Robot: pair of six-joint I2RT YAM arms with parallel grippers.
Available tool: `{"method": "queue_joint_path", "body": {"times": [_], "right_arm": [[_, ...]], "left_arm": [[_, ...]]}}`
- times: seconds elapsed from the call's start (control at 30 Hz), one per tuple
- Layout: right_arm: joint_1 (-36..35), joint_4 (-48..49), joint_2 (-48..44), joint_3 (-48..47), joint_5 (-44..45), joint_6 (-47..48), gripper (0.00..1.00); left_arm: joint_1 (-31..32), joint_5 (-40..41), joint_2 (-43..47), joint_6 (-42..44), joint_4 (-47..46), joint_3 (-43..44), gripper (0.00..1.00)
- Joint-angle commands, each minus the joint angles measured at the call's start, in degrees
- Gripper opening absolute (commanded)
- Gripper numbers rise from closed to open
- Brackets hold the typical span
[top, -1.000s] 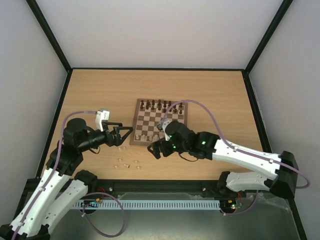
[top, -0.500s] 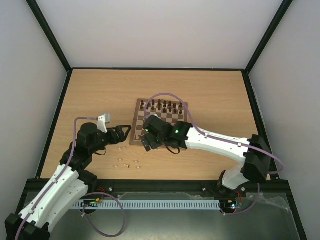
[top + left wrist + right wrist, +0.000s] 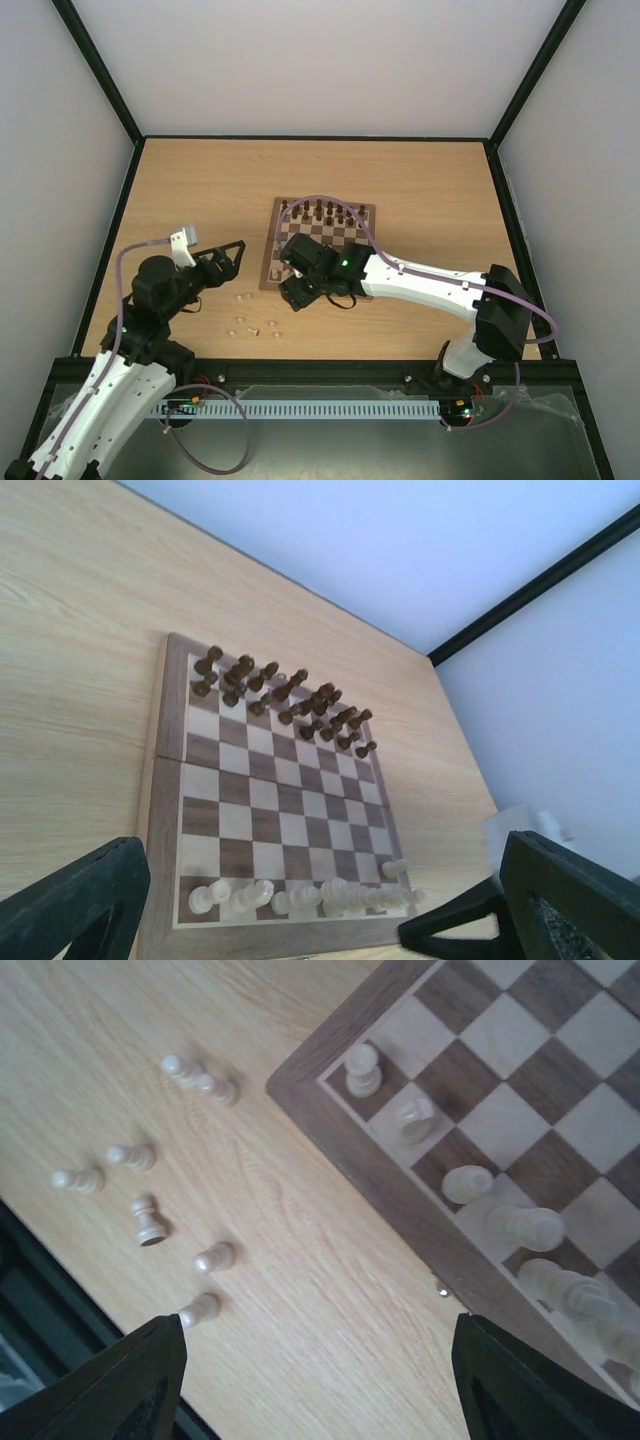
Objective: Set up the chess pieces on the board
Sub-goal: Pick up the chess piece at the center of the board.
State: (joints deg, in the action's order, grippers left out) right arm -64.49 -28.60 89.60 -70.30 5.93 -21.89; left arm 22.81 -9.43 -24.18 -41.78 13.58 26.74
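The board (image 3: 338, 236) lies mid-table, with dark brown pieces along its far edge. Several pale chess pieces (image 3: 254, 326) lie loose on the table left of its near corner. My left gripper (image 3: 236, 256) is open and empty, left of the board and above the table. Its wrist view shows the board (image 3: 262, 810) with a row of pale pieces (image 3: 300, 896) on the near rank. My right gripper (image 3: 288, 296) is open and empty over the board's near left corner. Its wrist view shows loose pale pieces (image 3: 150, 1222) and the board corner (image 3: 305, 1095).
Dark brown pieces (image 3: 280, 695) fill the board's far two ranks. One pale pawn (image 3: 395, 867) stands ahead of the pale row. The right arm (image 3: 420, 285) stretches across the board's near edge. A black frame (image 3: 300, 368) bounds the table's near edge.
My right gripper has swung left along the board's near edge to its near left corner. My left gripper has drawn back to the left, away from the board.
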Motion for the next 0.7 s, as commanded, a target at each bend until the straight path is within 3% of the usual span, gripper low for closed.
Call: {"method": "queue_joint_path", "body": {"times": [0.0, 0.37, 0.67], "right_arm": [[-0.73, -0.55, 2.17, -0.33, -6.0, 1.34, 0.69], [-9.23, -0.26, 13.56, -1.55, -3.67, -1.86, 0.45], [-10.38, -1.05, 15.67, -2.92, -4.94, -4.21, 0.45]], "left_arm": [[-0.13, 3.07, 0.74, 0.46, 9.27, 9.3, 0.99], [-0.13, -0.27, -2.4, 6.65, 12.18, 15.64, 0.99], [-0.13, -0.83, -3.26, 8.2, 9.61, 14.65, 0.99]]}}
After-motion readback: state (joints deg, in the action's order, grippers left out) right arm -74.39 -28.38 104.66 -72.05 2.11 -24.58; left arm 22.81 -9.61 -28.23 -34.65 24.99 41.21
